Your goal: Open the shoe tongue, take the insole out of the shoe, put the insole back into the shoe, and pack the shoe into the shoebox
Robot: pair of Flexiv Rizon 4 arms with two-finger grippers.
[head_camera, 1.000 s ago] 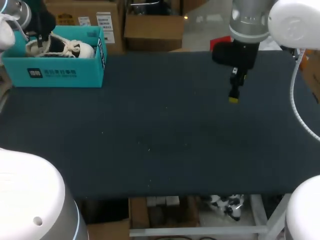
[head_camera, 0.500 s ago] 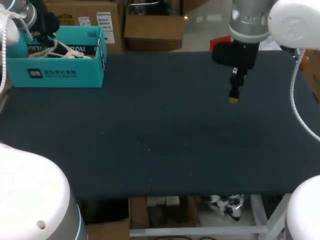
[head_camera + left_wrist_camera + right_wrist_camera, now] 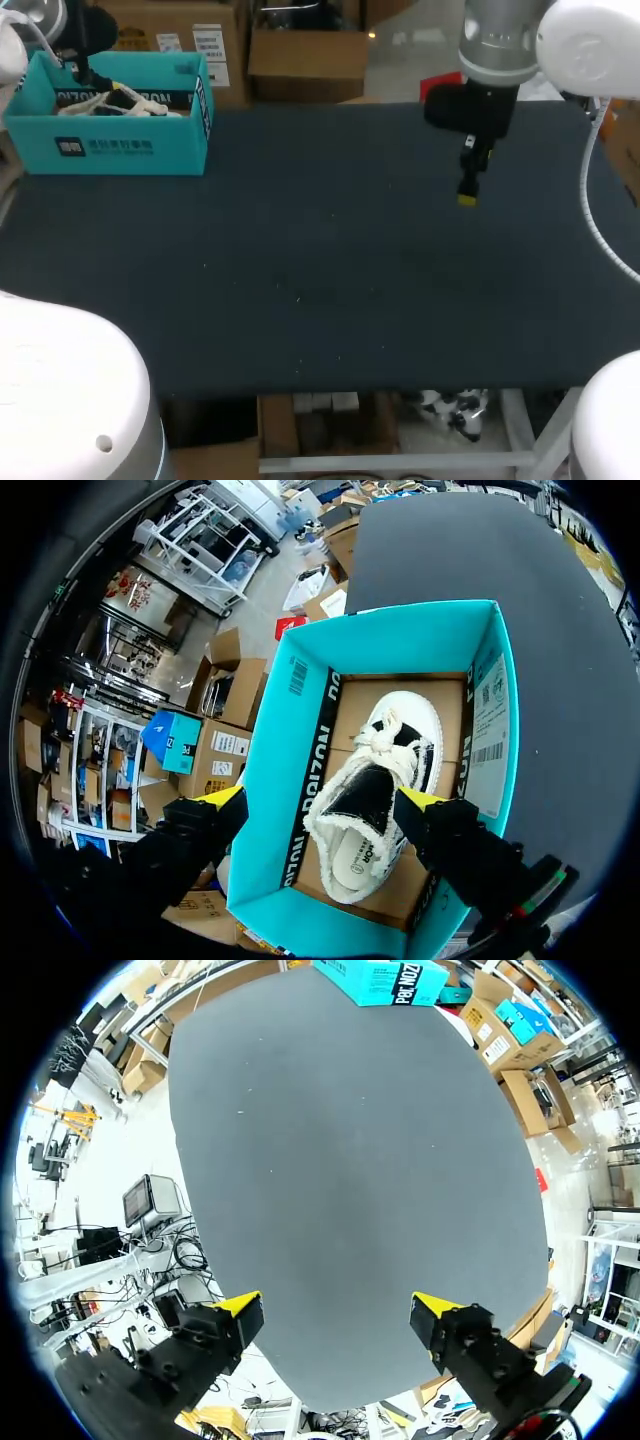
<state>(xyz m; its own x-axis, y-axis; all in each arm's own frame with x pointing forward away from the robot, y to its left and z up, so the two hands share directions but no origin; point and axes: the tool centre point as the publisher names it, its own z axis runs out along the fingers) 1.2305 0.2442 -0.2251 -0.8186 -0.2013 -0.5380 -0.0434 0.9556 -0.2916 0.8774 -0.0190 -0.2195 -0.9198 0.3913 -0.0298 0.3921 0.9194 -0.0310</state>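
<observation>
One shoe (image 3: pixel 385 775) lies flat on the floor of the teal box (image 3: pixel 400 640), which sits at the far left corner of the table (image 3: pixel 330 260). From where I stand the packing step looks all but done. The left gripper (image 3: pixel 320 800) hangs over the box with its fingers spread wide and nothing held. The shoe is under it, toe pointing ahead of the fingers, and I cannot tell whether one yellow tip brushes the shoe's side. In the shoe's opening a pale insole (image 3: pixel 352 858) shows, seated inside, and the white laces (image 3: pixel 385 742) lie bunched over the tongue, so I judge the tongue and insole steps done as well. Over at the far right, the right gripper (image 3: pixel 467 190) hangs above the table, well apart from the box. Its fingers are likewise splayed with nothing between them, and it has no part in this step that I can see. What is left, I'd say, is for the left arm to get clear with a straight lift up out of the box. The fingers should be apart as it rises, so that neither tip catches the laces or nudges a wall and drags the shoe askew. I see no lid anywhere on the table, so closing the box does not seem to be called for.
</observation>
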